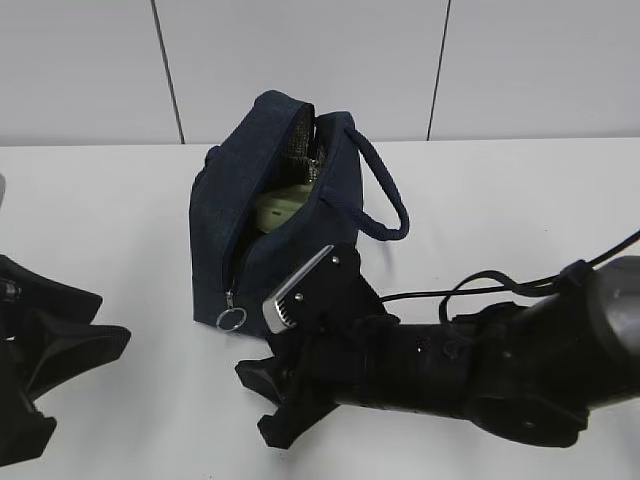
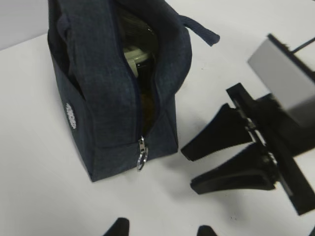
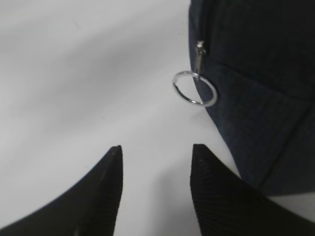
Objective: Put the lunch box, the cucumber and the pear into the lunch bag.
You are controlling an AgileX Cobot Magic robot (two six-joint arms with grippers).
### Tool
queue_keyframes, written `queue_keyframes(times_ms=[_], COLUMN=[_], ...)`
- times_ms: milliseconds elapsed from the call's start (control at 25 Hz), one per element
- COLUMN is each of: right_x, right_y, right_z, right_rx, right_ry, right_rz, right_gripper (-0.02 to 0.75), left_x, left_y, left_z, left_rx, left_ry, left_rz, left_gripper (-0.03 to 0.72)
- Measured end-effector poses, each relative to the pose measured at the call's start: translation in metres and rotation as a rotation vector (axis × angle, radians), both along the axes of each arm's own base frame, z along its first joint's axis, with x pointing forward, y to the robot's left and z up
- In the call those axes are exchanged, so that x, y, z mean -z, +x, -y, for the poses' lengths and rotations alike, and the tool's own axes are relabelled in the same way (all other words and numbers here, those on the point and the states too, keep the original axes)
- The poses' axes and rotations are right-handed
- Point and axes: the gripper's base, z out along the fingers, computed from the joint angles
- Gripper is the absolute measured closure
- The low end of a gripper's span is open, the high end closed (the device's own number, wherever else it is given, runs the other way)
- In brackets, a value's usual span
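The navy lunch bag (image 1: 265,225) stands upright mid-table with its top unzipped. The pale green lid of the lunch box (image 1: 280,207) shows inside the opening, also in the left wrist view (image 2: 133,54). The cucumber and the pear are not in view. The zipper's metal ring pull (image 1: 231,319) hangs at the bag's front lower end. My right gripper (image 1: 252,403) is open and empty just above the table in front of the bag, its tips short of the ring (image 3: 194,88). My left gripper (image 2: 161,229) is open and empty, left of the bag.
The bag's loop handle (image 1: 385,195) droops to its right side. The right arm's cable (image 1: 470,285) trails over the white table (image 1: 520,200) to the right. A grey panelled wall stands behind the table.
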Motion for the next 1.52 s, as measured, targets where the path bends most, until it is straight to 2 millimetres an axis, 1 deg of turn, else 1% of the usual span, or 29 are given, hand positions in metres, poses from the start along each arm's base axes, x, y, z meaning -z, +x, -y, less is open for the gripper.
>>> queue_keyframes(times_ms=[120,200,440,480,600,760,1240,1520], right_x=[0.003,0.001,0.007,0.011,0.014,0.013,0.012,0.006], right_y=[0.006,0.011,0.016,0.017,0.018,0.022,0.027,0.034], right_z=[-0.003,-0.005,-0.009,-0.011,-0.016,-0.024,-0.024,-0.029], right_rx=[0.023,0.031,0.038,0.037,0.027,0.027,0.074,0.079], right_ry=[-0.022,-0.014,-0.015,-0.020,-0.020,-0.012,0.004,0.020], right_rz=[-0.017,-0.011,-0.018,-0.025,-0.025,-0.019,-0.028,0.002], right_gripper=[0.349,0.339,0.334,0.334,0.334,0.333,0.330,0.329], left_x=[-0.001,-0.002,-0.008,-0.008,-0.008,-0.008,-0.008,-0.008], left_y=[-0.005,-0.007,-0.012,-0.012,-0.013,-0.014,-0.015,-0.015], left_z=[-0.001,-0.002,-0.004,-0.004,-0.005,-0.005,-0.005,-0.005], left_rx=[0.031,0.039,0.044,0.045,0.049,0.056,0.059,0.059], left_ry=[0.014,0.013,0.002,0.001,0.003,0.009,0.011,0.012], left_rz=[-0.011,-0.007,0.017,0.017,0.014,0.010,0.009,0.009], left_gripper=[0.431,0.431,0.432,0.433,0.433,0.433,0.436,0.445])
